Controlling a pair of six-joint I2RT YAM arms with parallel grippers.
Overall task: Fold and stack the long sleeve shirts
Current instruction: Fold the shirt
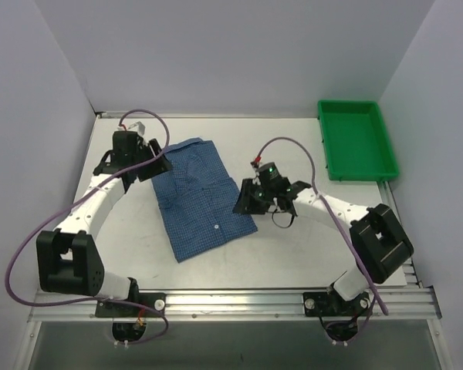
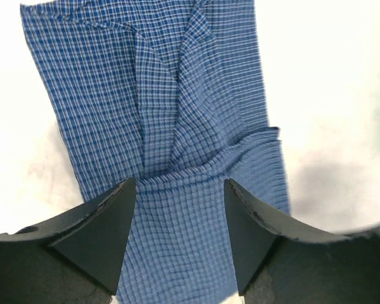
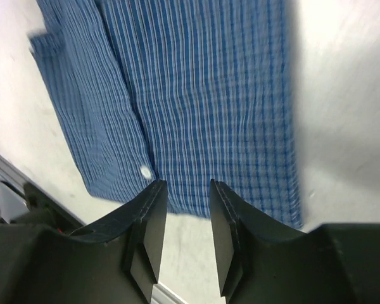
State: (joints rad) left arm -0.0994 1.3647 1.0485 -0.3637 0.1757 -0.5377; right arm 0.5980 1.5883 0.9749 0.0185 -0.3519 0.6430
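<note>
The long sleeve shirt is blue fine-checked cloth, lying folded into a rough rectangle on the white table left of centre. A small white button shows near its lower edge. My left gripper hovers at the shirt's upper left edge. In the left wrist view its gripper is open, jaws spread wide over creased cloth that lies flat beneath them. My right gripper sits at the shirt's right edge. Seen from the right wrist, that gripper is open by a narrow gap, with bare table between the fingers and the shirt's edge just beyond the tips.
A green tray stands at the back right corner. Grey walls close in the table on the left, back and right. An aluminium rail runs along the near edge by the arm bases.
</note>
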